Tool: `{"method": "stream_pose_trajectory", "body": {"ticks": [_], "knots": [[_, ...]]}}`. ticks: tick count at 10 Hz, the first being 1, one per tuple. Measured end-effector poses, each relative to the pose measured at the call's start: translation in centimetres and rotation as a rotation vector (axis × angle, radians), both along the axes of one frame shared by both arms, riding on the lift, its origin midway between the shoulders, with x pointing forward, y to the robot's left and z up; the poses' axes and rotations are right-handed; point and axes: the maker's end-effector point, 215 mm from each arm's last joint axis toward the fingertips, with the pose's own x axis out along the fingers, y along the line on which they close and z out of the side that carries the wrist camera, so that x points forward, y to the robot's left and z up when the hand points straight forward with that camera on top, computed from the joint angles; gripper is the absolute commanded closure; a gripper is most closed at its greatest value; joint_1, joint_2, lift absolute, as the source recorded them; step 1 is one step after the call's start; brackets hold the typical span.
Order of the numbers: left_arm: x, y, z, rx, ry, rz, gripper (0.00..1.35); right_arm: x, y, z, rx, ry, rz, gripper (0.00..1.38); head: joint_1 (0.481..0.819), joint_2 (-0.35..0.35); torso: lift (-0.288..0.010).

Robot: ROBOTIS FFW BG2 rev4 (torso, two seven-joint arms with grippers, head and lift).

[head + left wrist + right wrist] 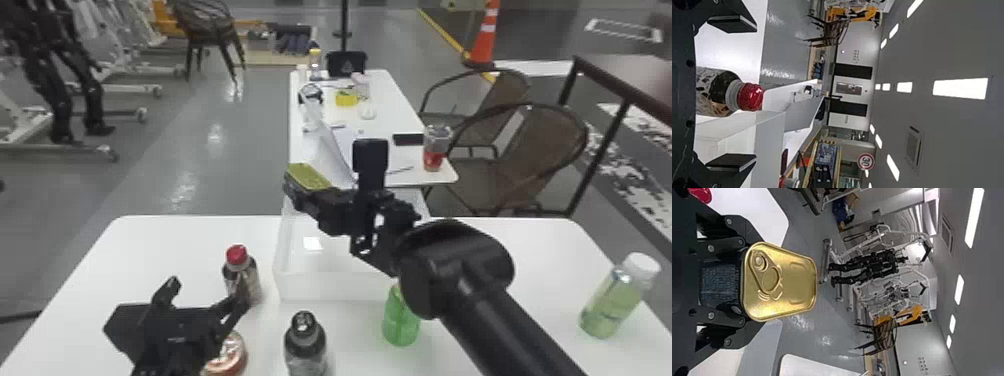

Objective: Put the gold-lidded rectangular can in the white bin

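Over the white bin [330, 285] my right gripper [315, 202] is shut on the gold-lidded rectangular can [309, 176], which is held above the rim toward the bin's far left part. In the right wrist view the can's gold lid [781, 282] with its pull ring faces outward, and the right gripper [744, 282] has a finger on each side of the dark can body. My left gripper [207, 295] stands open at the near left of the table, by the red-capped bottle. In the left wrist view the left gripper [730, 94] has its fingers wide apart, with that bottle between or beyond them.
The red-capped bottle [242, 275] stands left of the bin. In front are a dark-capped bottle [305, 345], a green bottle [400, 320] and a copper-coloured item [229, 356]. A white-capped green bottle [617, 297] is far right. Another white table [400, 105] adjoins behind.
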Motion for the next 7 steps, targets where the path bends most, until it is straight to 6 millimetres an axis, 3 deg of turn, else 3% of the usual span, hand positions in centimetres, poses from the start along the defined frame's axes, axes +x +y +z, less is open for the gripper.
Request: {"method": "stream_pose_trajectory", "body": {"ticks": [4,7], "knots": [[0.0,0.0,-0.1,-0.003,0.005,-0.007,0.15,0.6,-3.3,-2.2,0.028,-0.014,-0.187,1.01,0.549,0.0,-0.1],[0.1,0.1,0.0,0.004,0.003,-0.014,0.15,1.4,-5.8,-5.3,0.03,-0.019,-0.285,1.01,0.549,0.0,-0.1]]}}
